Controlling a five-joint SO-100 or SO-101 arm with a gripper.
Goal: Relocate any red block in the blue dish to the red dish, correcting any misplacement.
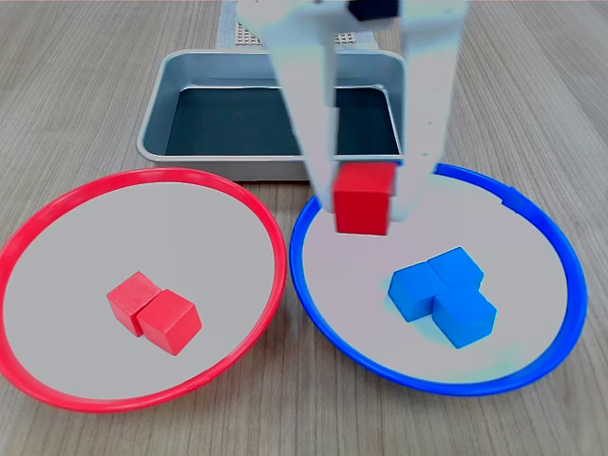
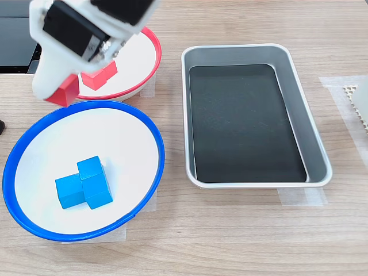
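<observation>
I hold the red block point(image 1: 364, 198) clamped in the gripper point(image 1: 366, 195), lifted above the blue dish point(image 1: 532, 366) near its rim. Carrying is underway; next I must swing it over the red dish point(image 1: 57, 385) and release.

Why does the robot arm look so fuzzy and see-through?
In the first exterior view the end effector sits close to the camera, out of focus and pale, while the red block it grips looks sharper. In the second exterior view its edges are crisp, and the metal tray shows soft glare.
</observation>
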